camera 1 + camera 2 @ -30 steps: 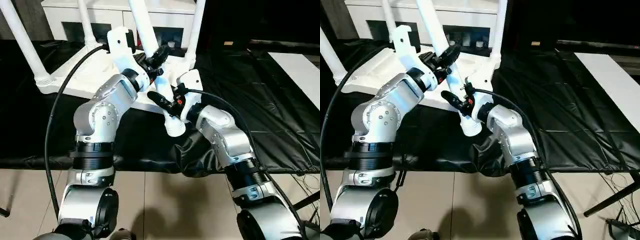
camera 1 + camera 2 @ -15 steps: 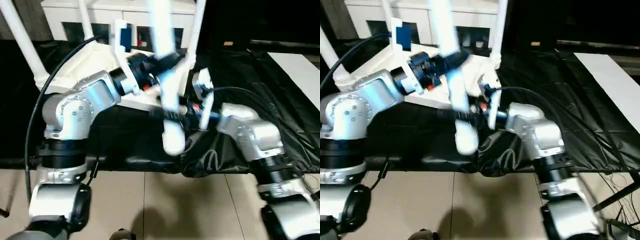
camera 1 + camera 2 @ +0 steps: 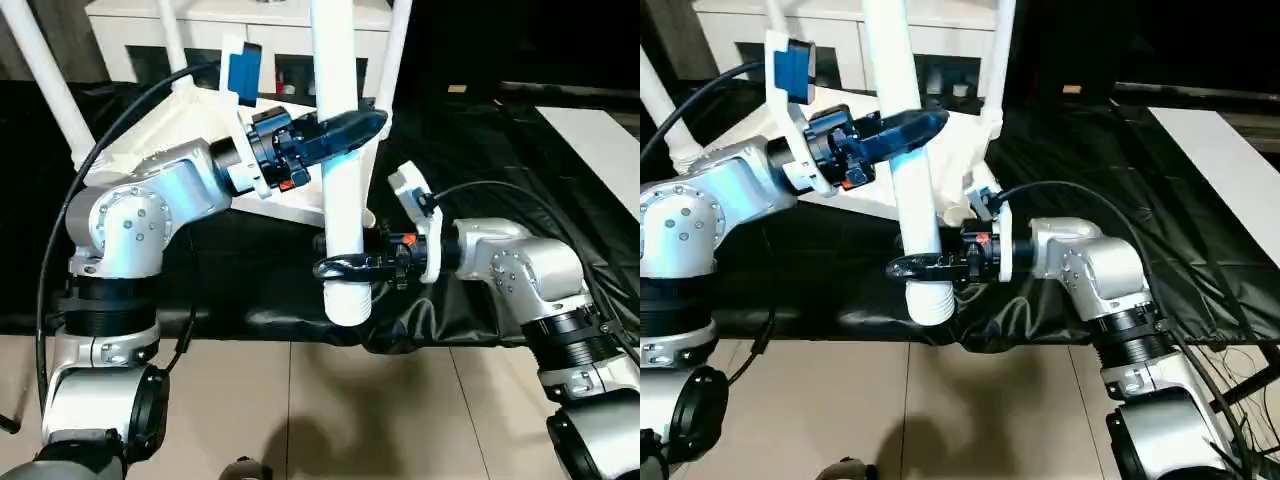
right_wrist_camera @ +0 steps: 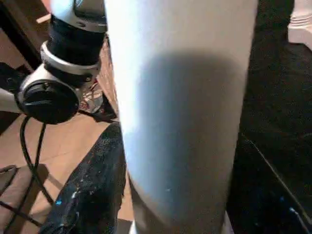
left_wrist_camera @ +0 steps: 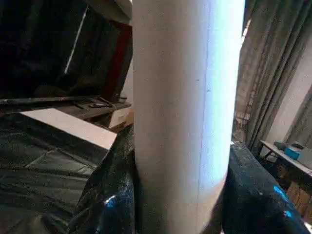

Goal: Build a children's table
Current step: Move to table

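Note:
The children's table top lies upside down at the back on black sheeting, with three white legs standing up from its corner sockets. A fourth white leg stands nearly upright in front of it, ribbed end down, above the sheet's near edge. My left gripper is shut on this leg at mid-height; in the left wrist view the leg sits between both fingers. My right gripper is closed around the leg just above the ribbed end, and the right wrist view shows its fingers hugging the leg.
A white cabinet with glass doors stands behind the table top. Crumpled black sheeting covers the work surface, with a white board at the far right. Tiled floor lies below the sheet's near edge.
The held leg has swung from a tilt to nearly upright. My left arm stretched out to the side, and my right gripper shifted at the same height, staying near the leg's ribbed end.

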